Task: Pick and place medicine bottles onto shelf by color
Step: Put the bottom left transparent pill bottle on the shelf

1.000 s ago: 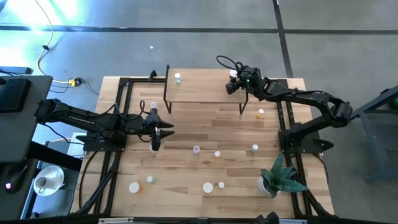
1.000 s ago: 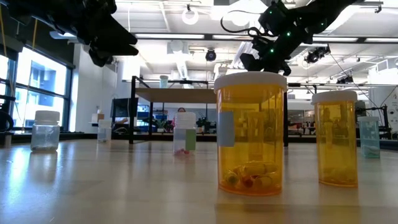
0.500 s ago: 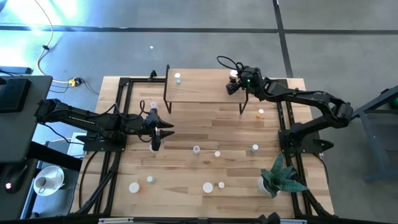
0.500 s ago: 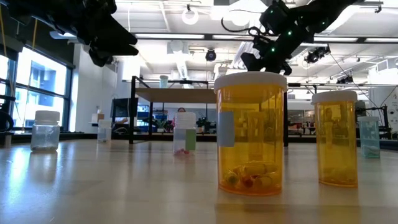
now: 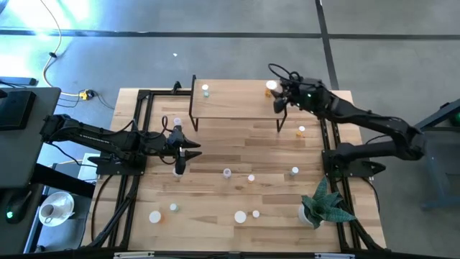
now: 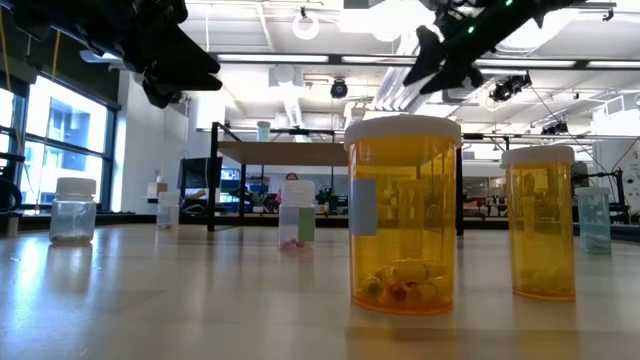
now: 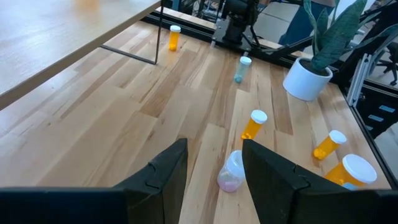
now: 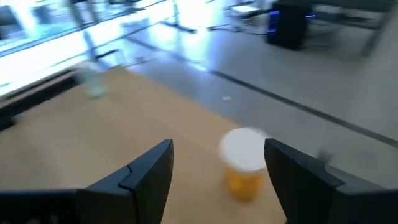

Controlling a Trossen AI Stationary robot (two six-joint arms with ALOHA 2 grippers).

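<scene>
The shelf (image 5: 237, 95) stands at the table's far edge. A pale bottle (image 5: 205, 90) stands on its left end and an orange medicine bottle (image 5: 271, 85) with a white cap on its right end. My right gripper (image 8: 219, 149) is open, raised above the shelf's right end. The orange bottle (image 8: 244, 163) stands upright beyond its fingertips, untouched. My left gripper (image 7: 214, 149) hangs open over the table's left middle, nothing between its fingers. A whitish bottle (image 7: 231, 173) stands on the table below and beyond it. More bottles (image 5: 251, 178) are scattered on the tabletop.
A potted plant (image 5: 323, 205) stands at the near right corner. Loose bottles stand near the front edge (image 5: 240, 216), by the shelf's right leg (image 5: 301, 130) and at mid-table (image 5: 227, 173). Two large orange bottles (image 6: 403, 215) stand right before the low camera.
My right gripper has drawn back from the orange bottle on the shelf, rising and going toward the table's right edge. The bottle stays upright where it stood.
</scene>
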